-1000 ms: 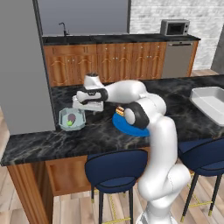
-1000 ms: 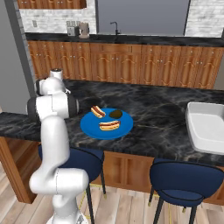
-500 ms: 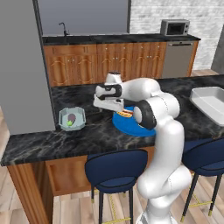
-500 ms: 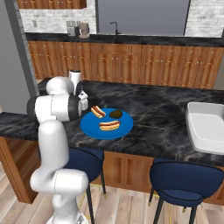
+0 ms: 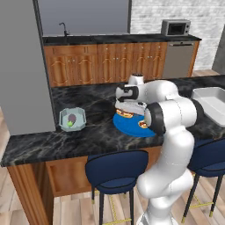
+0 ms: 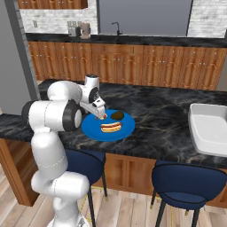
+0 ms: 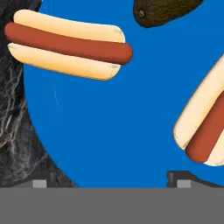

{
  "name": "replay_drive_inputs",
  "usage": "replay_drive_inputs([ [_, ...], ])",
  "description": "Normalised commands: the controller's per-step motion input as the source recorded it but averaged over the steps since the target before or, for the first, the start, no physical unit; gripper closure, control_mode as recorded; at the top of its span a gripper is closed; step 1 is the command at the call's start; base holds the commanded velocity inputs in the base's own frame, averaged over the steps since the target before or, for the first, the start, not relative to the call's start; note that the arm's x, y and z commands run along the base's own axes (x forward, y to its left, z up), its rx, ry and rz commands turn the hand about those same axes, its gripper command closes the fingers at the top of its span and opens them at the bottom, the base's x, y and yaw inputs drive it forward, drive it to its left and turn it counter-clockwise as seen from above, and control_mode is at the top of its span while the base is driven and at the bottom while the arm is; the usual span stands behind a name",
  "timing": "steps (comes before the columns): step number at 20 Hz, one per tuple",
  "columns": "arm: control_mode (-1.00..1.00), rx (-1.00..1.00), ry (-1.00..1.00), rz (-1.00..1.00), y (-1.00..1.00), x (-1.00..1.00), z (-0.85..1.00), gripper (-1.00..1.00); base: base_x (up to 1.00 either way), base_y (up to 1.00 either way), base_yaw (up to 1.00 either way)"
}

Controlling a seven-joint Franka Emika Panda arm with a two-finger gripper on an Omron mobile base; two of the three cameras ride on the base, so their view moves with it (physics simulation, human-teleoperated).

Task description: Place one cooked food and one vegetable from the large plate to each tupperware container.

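Hovering over the near-left part of the plate [image 6: 126, 132], the gripper [image 6: 101, 116] points down at bare blue surface. In the hand view both fingertips [image 7: 178, 178] sit at the bottom edge, set wide apart with nothing between them, so the hand is open and empty. One hot dog [image 7: 68, 45] lies ahead of the fingers toward the upper left of that view, its long axis running nearly crosswise to the view (slightly tilted). A second hot dog [image 7: 205, 127] lies off to the right, angled steeply. A dark avocado [image 7: 164, 9] sits beyond both at the top edge. Judging by this, the first hot dog is the nearer pick; the hand needs to shift forward and left. The container [image 5: 72, 119] stands well apart on the counter [image 5: 96, 132], already holding something greenish and something dark (too small to name).
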Motion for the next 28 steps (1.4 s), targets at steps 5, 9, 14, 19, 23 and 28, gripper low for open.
replay_drive_inputs([
  [5,-1.0,-0.12,-0.14,-0.17,-0.86,-0.56,0.11,-1.0,0.0,0.0,0.0],
  [9,-1.0,-0.07,-0.08,-0.09,-0.51,-0.09,0.0,-1.0,0.0,0.0,0.0],
  [14,-1.0,-0.02,-0.02,-0.03,-0.18,0.16,-0.03,-1.0,0.0,0.0,0.0],
  [19,-1.0,0.0,0.04,-0.02,-0.11,0.0,-0.06,-1.0,0.0,0.0,0.0],
  [23,-1.0,0.0,0.02,0.0,-0.03,0.02,-0.05,-1.0,0.0,0.0,0.0],
  [28,-1.0,0.0,0.0,-0.01,-0.01,0.0,-0.14,-1.0,0.0,0.0,0.0],
])
